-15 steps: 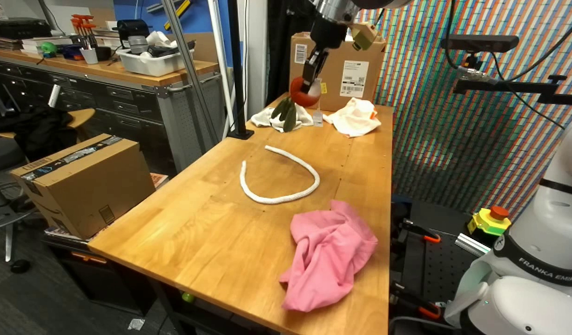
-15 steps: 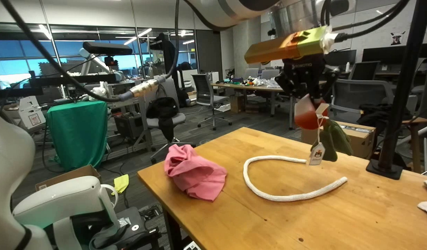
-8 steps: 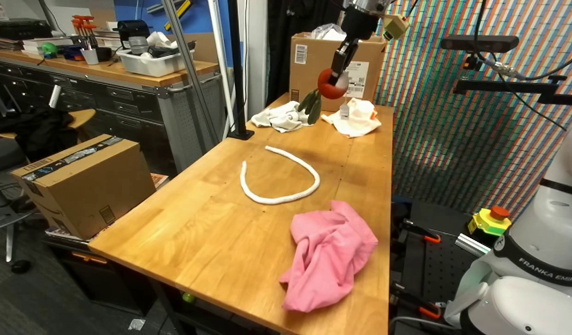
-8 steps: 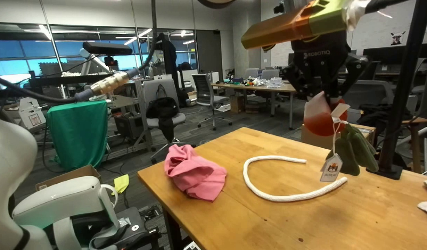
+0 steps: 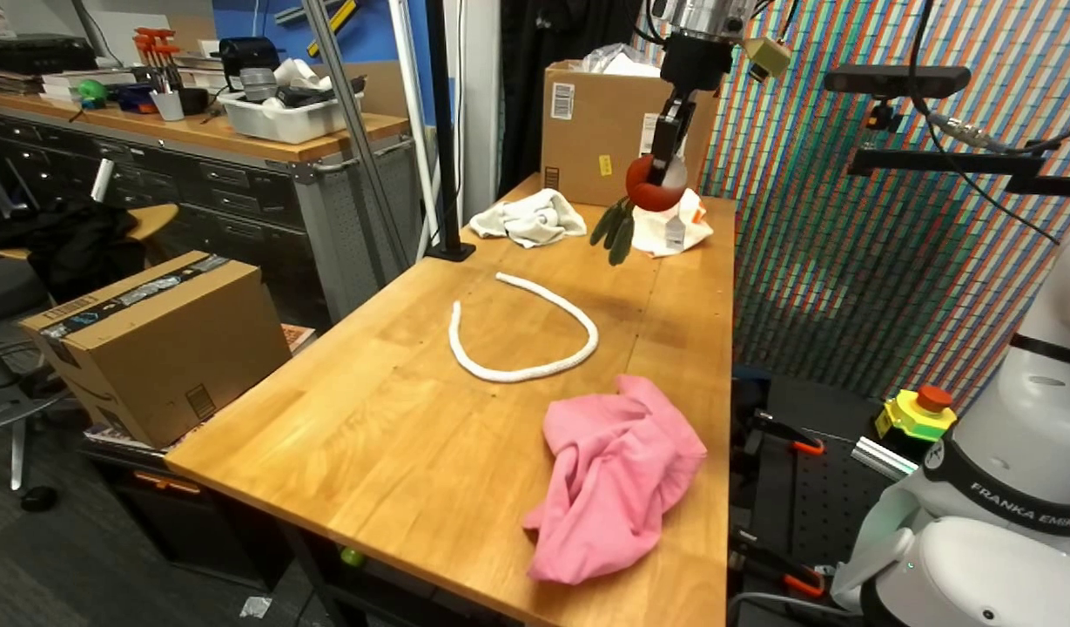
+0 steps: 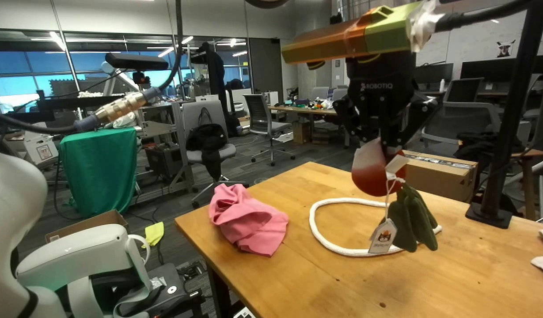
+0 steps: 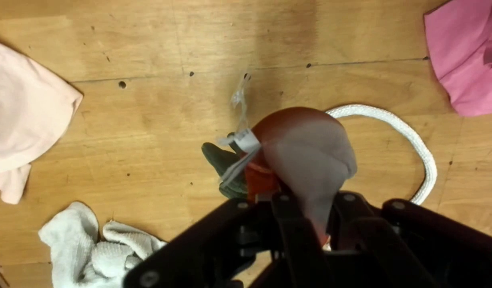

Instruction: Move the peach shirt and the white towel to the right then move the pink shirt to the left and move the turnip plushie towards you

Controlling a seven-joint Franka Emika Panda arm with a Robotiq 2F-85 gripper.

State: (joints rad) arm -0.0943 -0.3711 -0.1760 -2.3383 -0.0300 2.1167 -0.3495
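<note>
My gripper (image 6: 381,143) is shut on the turnip plushie (image 6: 372,176), which is red and white with green leaves and a paper tag. It hangs above the table, leaves down; it also shows in an exterior view (image 5: 646,193) and the wrist view (image 7: 310,148). The pink shirt (image 5: 617,488) lies bunched on the table in both exterior views, and at the right edge of the wrist view (image 7: 462,56). The peach shirt (image 5: 653,235) lies partly behind the plushie, and at the left of the wrist view (image 7: 25,108). The white towel (image 5: 535,218) lies crumpled beside the post, also in the wrist view (image 7: 71,248).
A curved white rope (image 5: 521,374) lies on the wooden table (image 5: 369,418) between the pink shirt and the other cloths. A black post (image 5: 450,251) stands at the table's edge. A large cardboard box (image 5: 582,131) stands behind the cloths.
My gripper has carried the plushie rightward in an exterior view, in front of the peach shirt. In the last half second it has come lower. The cloths and rope have not moved.
</note>
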